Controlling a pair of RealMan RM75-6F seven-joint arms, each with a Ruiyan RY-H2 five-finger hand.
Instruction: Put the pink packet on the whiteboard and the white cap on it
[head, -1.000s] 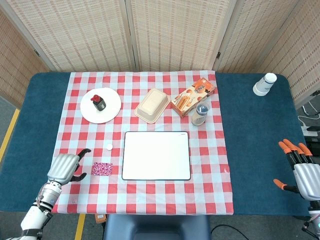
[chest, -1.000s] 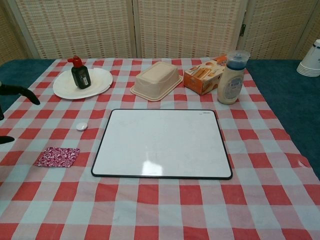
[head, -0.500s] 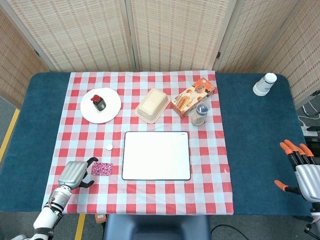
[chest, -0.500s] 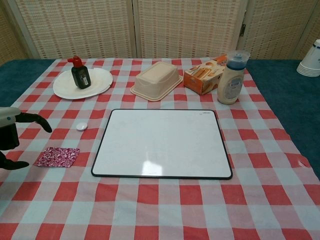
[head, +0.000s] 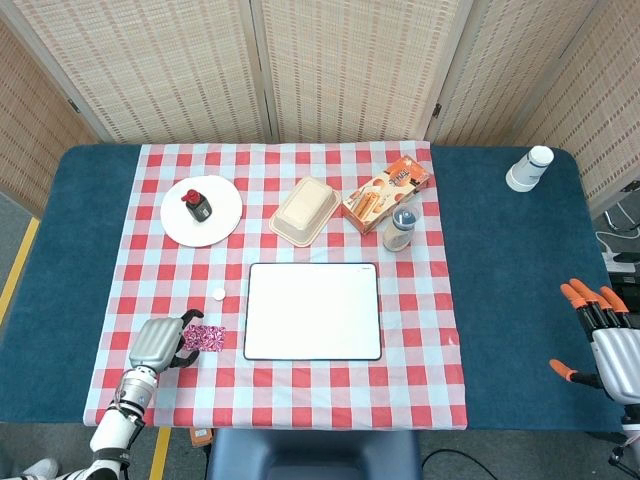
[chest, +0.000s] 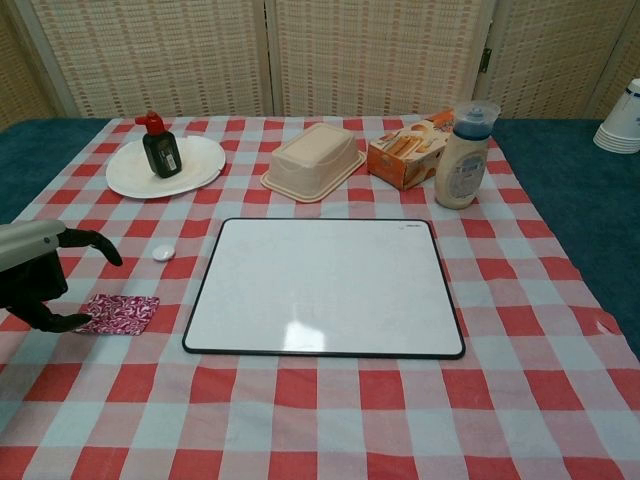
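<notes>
While our left hand (chest: 38, 285) sits at the near left corner of the red-and-white checked tablecloth (head: 330, 390), its dark fingers are spread and curved over the left end of the flat pink patterned packet (chest: 117, 313), holding nothing yet; whether a fingertip touches the packet we cannot tell. Our right hand (head: 603, 340), orange-tipped fingers apart and empty, hangs over the blue table cover (head: 510, 270), well away from everything.

The packet lies flat on the cloth just left of the black-framed rectangular whiteboard (head: 313, 311), not on it. The small round white cap (head: 217, 294) sits near the board's upper left corner, also off it. We judge neither step of the task done.

Risks: the packet is thin and flat, so fingers may slide over it, push it along or bunch the cloth rather than lift it. A sweep forward could knock the cap, which is light and may roll.

Containers: the round white plate (head: 225, 226) holds a small dark bottle with a red top (head: 198, 207). The beige tray (head: 303, 209) is upside down, anything under it hidden. The orange carton (head: 386, 189) lies on its side. A white bottle with a blue cap (head: 399, 230) stands beside it. Stacked white cups (head: 529, 168) stand upside down far right.
</notes>
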